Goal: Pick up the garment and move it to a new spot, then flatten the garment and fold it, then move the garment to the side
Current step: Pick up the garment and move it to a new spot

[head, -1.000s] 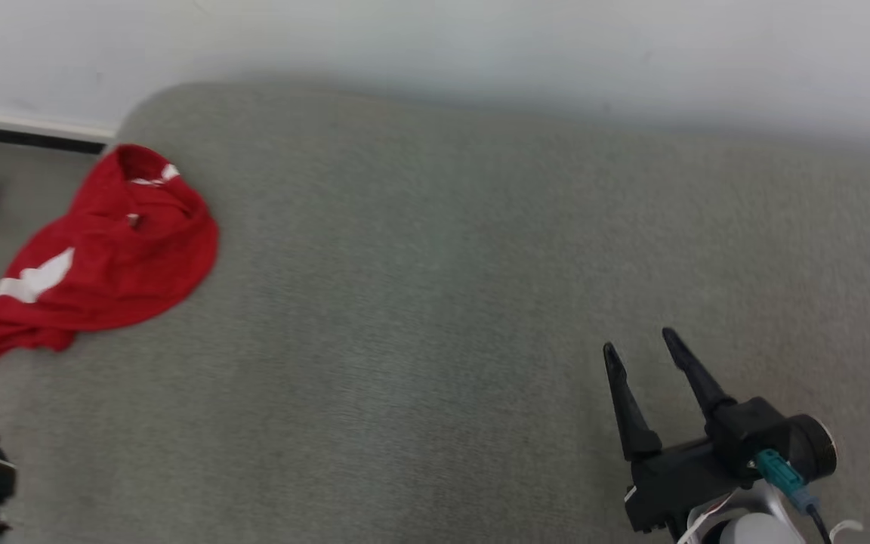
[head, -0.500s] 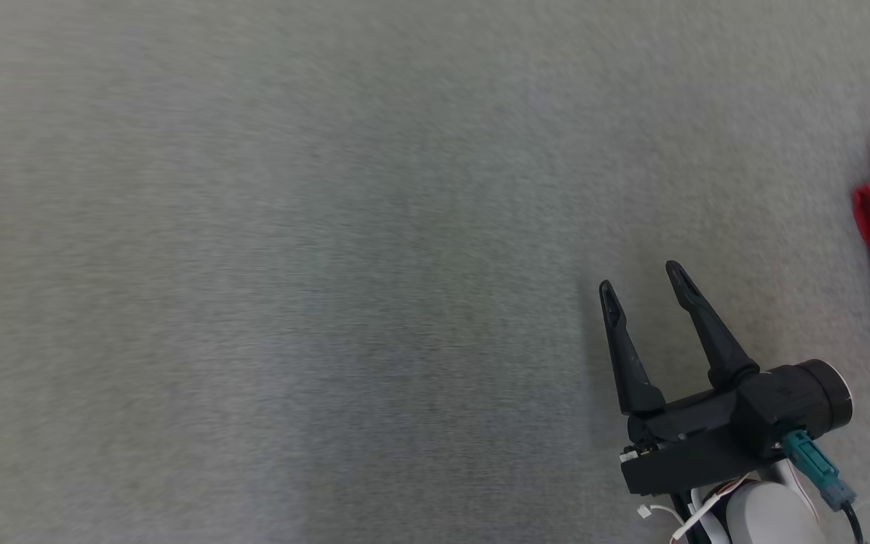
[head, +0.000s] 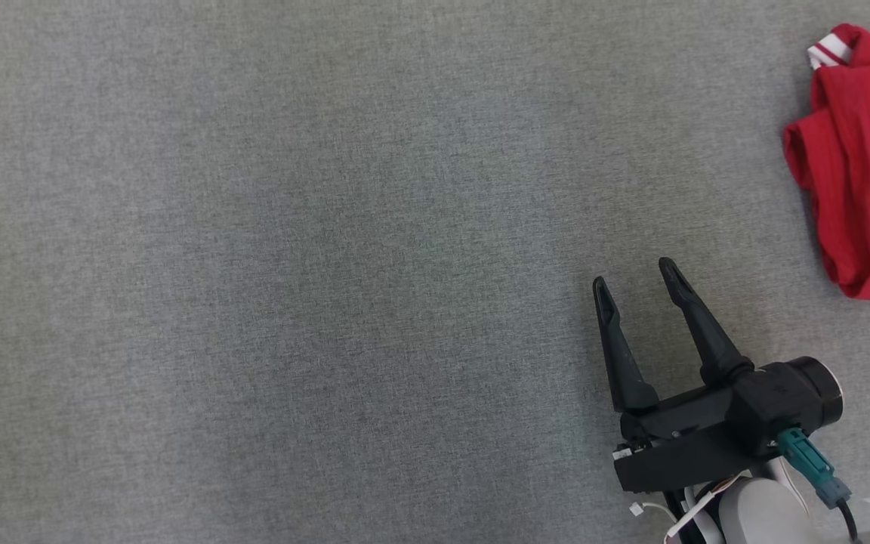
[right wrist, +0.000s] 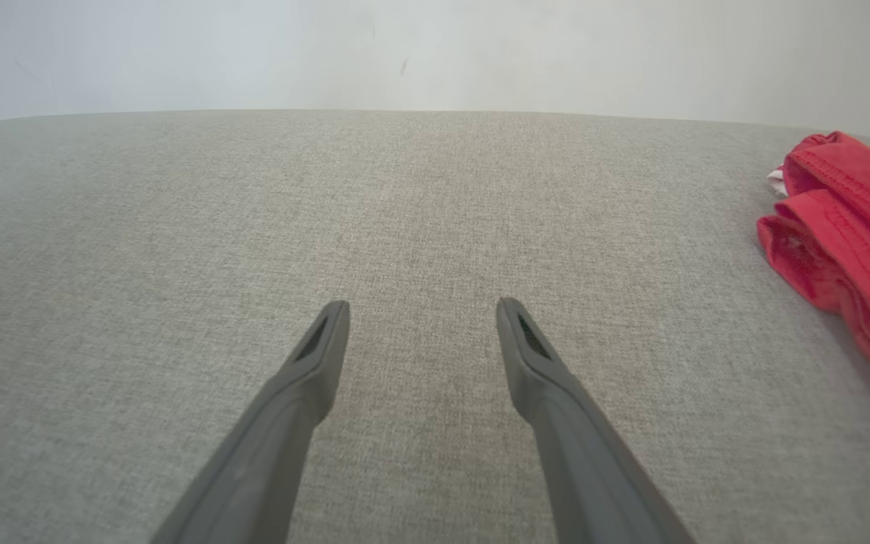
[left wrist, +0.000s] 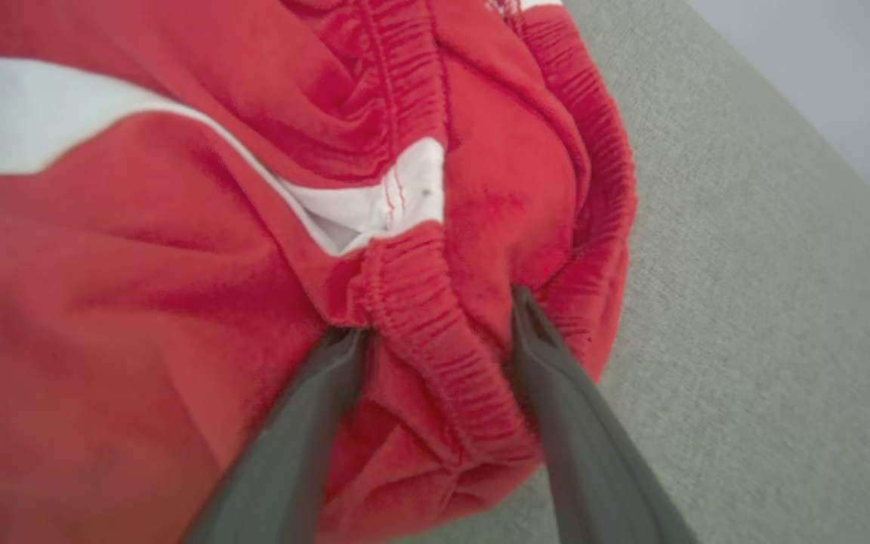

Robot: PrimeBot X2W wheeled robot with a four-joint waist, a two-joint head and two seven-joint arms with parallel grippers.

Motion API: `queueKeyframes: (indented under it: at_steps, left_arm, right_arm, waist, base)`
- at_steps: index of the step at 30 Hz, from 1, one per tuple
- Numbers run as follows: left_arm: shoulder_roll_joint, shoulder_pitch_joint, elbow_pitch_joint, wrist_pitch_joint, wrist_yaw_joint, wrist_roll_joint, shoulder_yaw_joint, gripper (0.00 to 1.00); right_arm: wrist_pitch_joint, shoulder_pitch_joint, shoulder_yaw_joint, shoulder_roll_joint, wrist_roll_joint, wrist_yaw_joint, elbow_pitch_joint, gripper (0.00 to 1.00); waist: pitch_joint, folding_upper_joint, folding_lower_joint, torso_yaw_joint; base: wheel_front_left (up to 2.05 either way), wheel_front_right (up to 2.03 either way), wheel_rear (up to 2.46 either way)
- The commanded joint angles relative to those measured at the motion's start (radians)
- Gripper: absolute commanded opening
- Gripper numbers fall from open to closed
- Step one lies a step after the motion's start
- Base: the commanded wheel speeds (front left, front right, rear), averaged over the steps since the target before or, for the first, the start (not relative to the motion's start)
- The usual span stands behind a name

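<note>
Two dark pincers were at work over a grey, cloth-covered bench [head: 291, 264].

Left wrist view: the left pincer [left wrist: 431, 313] pointed into a crumpled red garment [left wrist: 140, 264] with a white panel [left wrist: 42, 128]. The garment lay heaped on the bench close to its rounded edge, with a pale wall [left wrist: 820, 75] beyond. The pincer's fingers stood apart, astride a ridge of gathered elastic waistband [left wrist: 442, 378]. Their tips were sunk into the cloth on either side, touching it but not visibly squeezed together.

Head view: the right pincer [head: 633, 272] hovered at the near right above bare bench, fingers apart and holding nothing. A heap of red cloth [head: 865, 166] with a white-striped cuff lay at the far right, well apart from that pincer. It did not belong to the same garment.

The garment looked soft, light and limp, like fleece or jersey. It seemed neither fragile nor slippery, and its nap would likely give thin fingers some purchase. Lifted, it would probably sag and trail loose folds, with nothing stiff to keep its shape.

The waistband looked the best place to take hold. It was thick, stitched and bunched, so it was less likely to slide out than a single thin layer. The main risk seemed to be catching several layers at once, which would make flattening harder.
</note>
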Motion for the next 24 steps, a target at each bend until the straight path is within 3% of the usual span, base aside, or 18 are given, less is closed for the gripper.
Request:
queueKeyframes:
  at_steps: [1, 17, 24]
  left_arm:
    - [-0.021, 0.033, 0.01, 0.026, 0.003, 0.003, -0.023, 0.0]
    - [0.033, 0.049, -0.171, -0.066, -0.089, 0.038, 0.0, 0.0]
    - [0.029, -0.014, -0.319, -0.029, -0.097, 0.045, -0.083, 0.0]
  right_arm:
    - [-0.006, -0.005, 0.002, 0.003, 0.007, -0.003, 0.007, 1.0]
    - [-0.03, 0.046, 0.054, 0.002, 0.094, -0.003, 0.132, 1.0]
    - [-0.039, 0.085, 0.087, 0.002, 0.139, -0.003, 0.175, 1.0]
  waist:
    - [-0.024, -0.0001, 0.0, 0.004]
    - [-0.356, -0.0001, 0.0, 0.024]
    - [-0.486, -0.0001, 0.0, 0.003]
  base:
    - [0.0, 0.0, 0.0]
    - [0.0, 0.0, 0.0]
    - [0.0, 0.0, 0.0]
